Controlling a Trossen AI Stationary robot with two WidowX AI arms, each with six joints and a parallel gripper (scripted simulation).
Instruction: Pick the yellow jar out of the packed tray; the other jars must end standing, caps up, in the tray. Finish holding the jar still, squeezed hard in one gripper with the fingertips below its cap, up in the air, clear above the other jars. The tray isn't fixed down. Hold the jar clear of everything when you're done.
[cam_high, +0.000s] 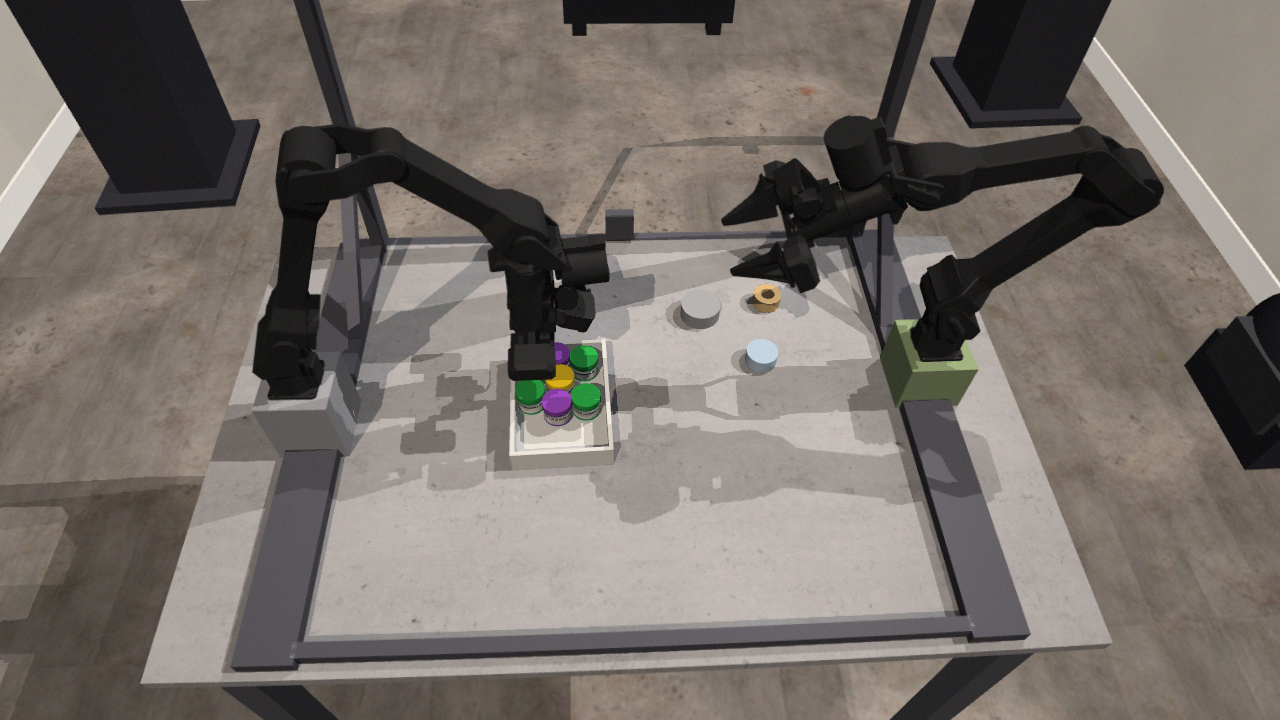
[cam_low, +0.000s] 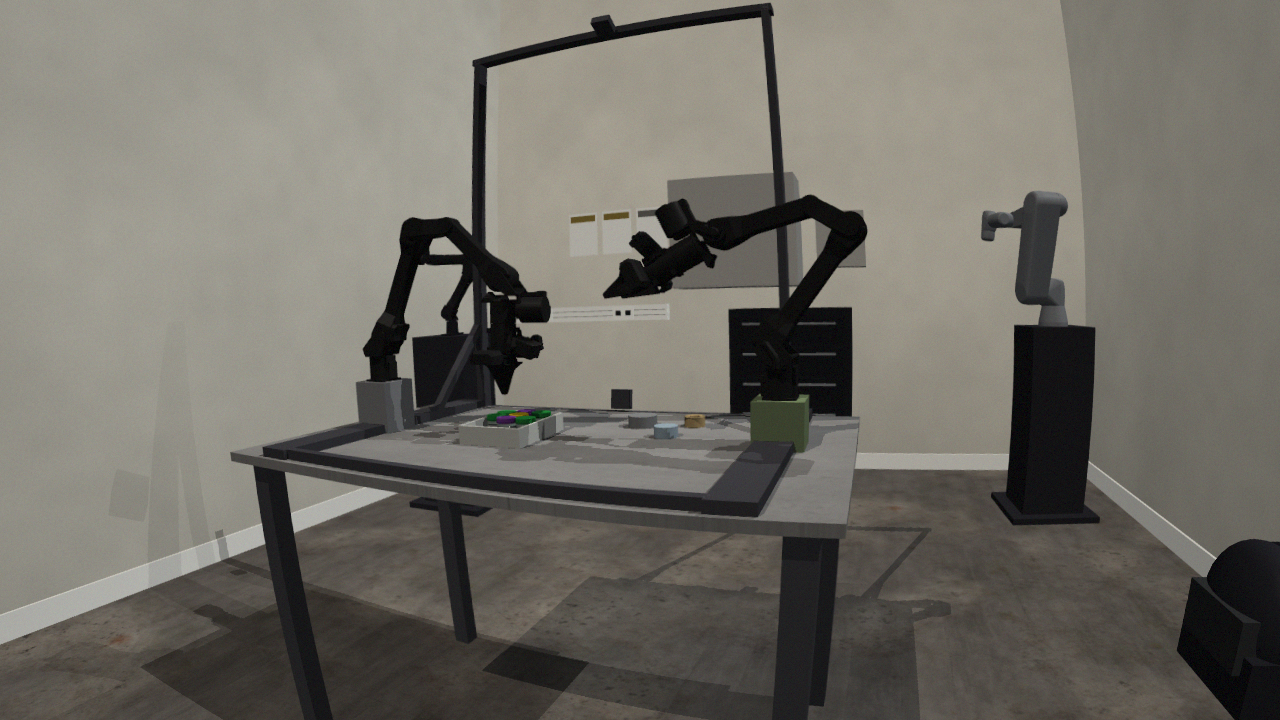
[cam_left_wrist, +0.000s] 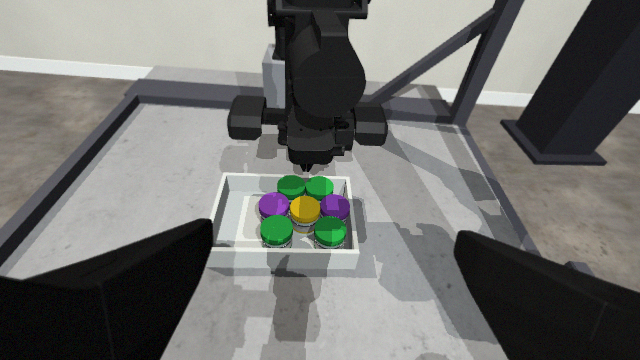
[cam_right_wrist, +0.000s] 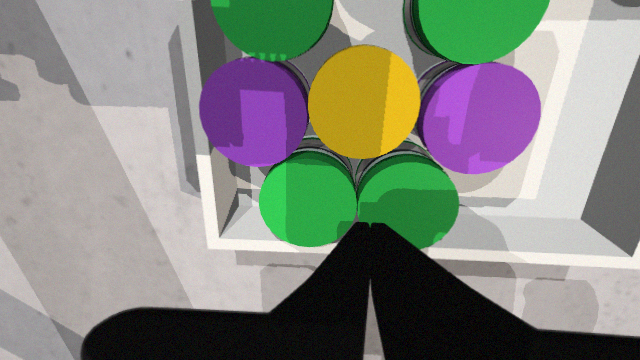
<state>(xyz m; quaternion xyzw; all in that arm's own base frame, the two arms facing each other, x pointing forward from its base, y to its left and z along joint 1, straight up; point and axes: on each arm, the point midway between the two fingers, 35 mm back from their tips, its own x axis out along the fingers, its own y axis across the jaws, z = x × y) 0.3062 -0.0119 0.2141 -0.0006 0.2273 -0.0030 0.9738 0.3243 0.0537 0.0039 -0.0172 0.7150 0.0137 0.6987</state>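
The yellow jar (cam_high: 560, 377) stands in the middle of a tight cluster in the white tray (cam_high: 562, 407). Green and purple jars ring it, all upright with caps up. It also shows in the left wrist view (cam_left_wrist: 305, 209) and the right wrist view (cam_right_wrist: 364, 101). My right gripper (cam_high: 530, 362) hangs over the tray, pointing down. Its fingers are shut together with nothing between them, their tips above the seam between two green jars, beside the yellow cap. My left gripper (cam_high: 747, 240) is wide open and empty, high in the air far from the tray.
A grey disc (cam_high: 700, 309), a tan ring (cam_high: 766, 296) and a light blue disc (cam_high: 761, 355) lie on the table beyond the tray. The left arm stands on a green block (cam_high: 928, 362). A raised dark frame borders the table top.
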